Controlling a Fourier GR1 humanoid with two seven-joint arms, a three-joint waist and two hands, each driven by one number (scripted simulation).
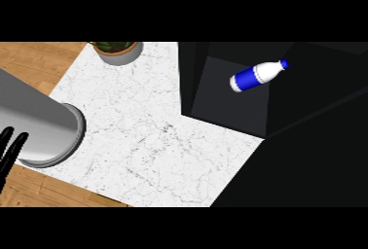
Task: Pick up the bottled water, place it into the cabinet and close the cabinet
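We look steeply down on a white marble counter [155, 141] with faint grey veining, laid over a wooden surface [32, 58] that shows at the far left and along the near left edge.

The bottled water [257, 76] lies on its side inside the black cabinet [215, 104] at the far right — white body, blue label band, blue cap pointing to the far right. It rests on the cabinet's dark floor, its cap end reaching the cabinet's right wall. The cabinet stands open, and a large black panel [309, 160] fills the near right of the view; we cannot tell for certain whether this is its door.

At the far edge of the counter, left of the cabinet, sits a grey pot with a green plant [119, 50], partly cut off by the view's upper limit.

A broad grey cylinder stands at the left side, and our left hand [10, 146] shows at the left edge with straight black fingers, holding nothing. Our right hand does not show anywhere.
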